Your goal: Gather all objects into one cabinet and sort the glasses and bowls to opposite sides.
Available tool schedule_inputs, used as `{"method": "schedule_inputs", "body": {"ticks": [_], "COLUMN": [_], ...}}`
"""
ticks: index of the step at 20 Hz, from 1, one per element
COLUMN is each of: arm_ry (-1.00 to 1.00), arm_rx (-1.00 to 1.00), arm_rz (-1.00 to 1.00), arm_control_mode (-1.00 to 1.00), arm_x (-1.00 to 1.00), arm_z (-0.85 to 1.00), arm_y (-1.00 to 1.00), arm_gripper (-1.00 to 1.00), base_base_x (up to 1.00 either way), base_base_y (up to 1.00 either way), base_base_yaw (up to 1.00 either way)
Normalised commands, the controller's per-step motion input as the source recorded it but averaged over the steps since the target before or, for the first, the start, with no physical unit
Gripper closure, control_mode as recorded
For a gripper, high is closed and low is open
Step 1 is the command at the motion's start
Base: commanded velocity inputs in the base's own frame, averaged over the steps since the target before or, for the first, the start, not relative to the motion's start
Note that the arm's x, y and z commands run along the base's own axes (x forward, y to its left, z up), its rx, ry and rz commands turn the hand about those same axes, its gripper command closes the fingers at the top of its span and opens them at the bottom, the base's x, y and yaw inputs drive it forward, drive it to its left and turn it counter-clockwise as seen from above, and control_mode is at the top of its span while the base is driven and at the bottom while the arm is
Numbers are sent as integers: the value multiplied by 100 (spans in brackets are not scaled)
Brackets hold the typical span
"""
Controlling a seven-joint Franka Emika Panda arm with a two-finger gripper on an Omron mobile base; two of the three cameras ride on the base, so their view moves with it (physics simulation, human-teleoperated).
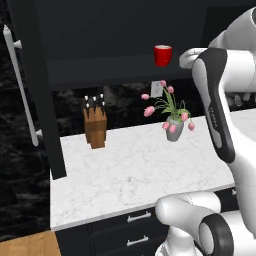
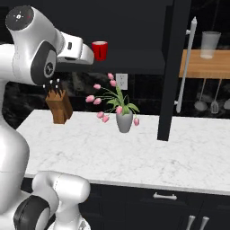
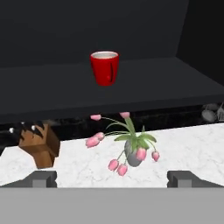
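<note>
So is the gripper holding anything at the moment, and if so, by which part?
Nothing is held. The gripper is open with empty space between its fingertips, and the red cup stands alone on the cabinet shelf, apart from it.

Glossy red cup (image 3: 105, 68) on black cabinet (image 3: 131, 87) shelf; pink tulips in grey vase (image 3: 132, 155); white grey-veined marble counter (image 1: 130, 170); brown knife block (image 1: 95, 127).

We see a glossy red handleless cup (image 3: 105, 68) on the matt black cabinet shelf (image 3: 57, 94), a polished white marble counter (image 1: 130, 170), a rough brown wooden knife block (image 1: 95, 127), and a smooth grey vase (image 2: 124, 122).
</note>
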Motion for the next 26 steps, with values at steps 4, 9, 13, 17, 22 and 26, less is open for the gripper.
{"method": "schedule_inputs", "body": {"ticks": [4, 9, 13, 17, 22, 26], "arm_ry": [-21, -35, -3, 0, 0, 0], "arm_rx": [0, 0, 0, 4, 4, 0], "arm_rz": [0, 0, 0, 0, 0, 2], "arm_control_mode": [-100, -100, -100, -100, -100, -100], "arm_x": [43, 45, 56, 71, 61, 60], "arm_z": [-48, -33, 0, 0, 0, -1], "arm_y": [0, 0, -2, -27, -33, -18], "arm_gripper": [-100, -100, -100, -100, -100, -100], "base_base_x": [0, 0, 0, 0, 0, 0], "base_base_y": [0, 0, 0, 0, 0, 0], "base_base_yaw": [0, 0, 0, 0, 0, 0]}}
